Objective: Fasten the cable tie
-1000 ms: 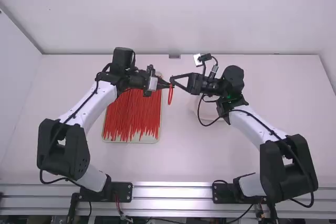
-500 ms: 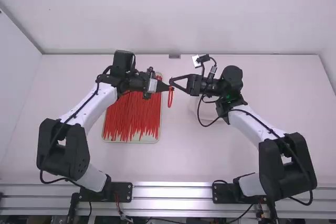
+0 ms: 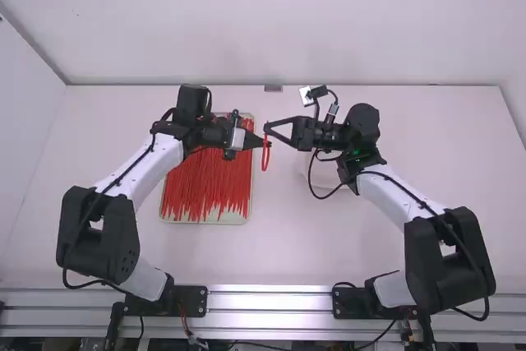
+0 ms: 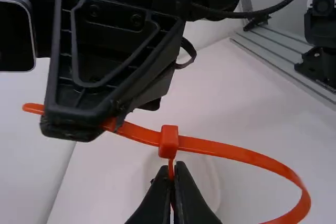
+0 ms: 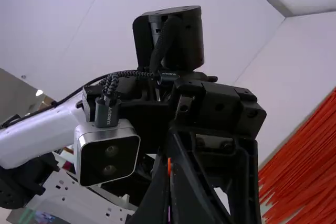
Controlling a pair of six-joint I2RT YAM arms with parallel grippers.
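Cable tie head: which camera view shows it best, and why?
Left wrist view: the cable tie head sits close, strap threaded through. The high view shows a small red loop; the right wrist view, an orange sliver between jaws.

A white desk [image 3: 427, 121] carries a flat pale board [image 3: 205, 220] left of the middle, covered with a heap of red ties [image 3: 205, 182]. A small grey clip [image 3: 274, 87] sits at its far edge.
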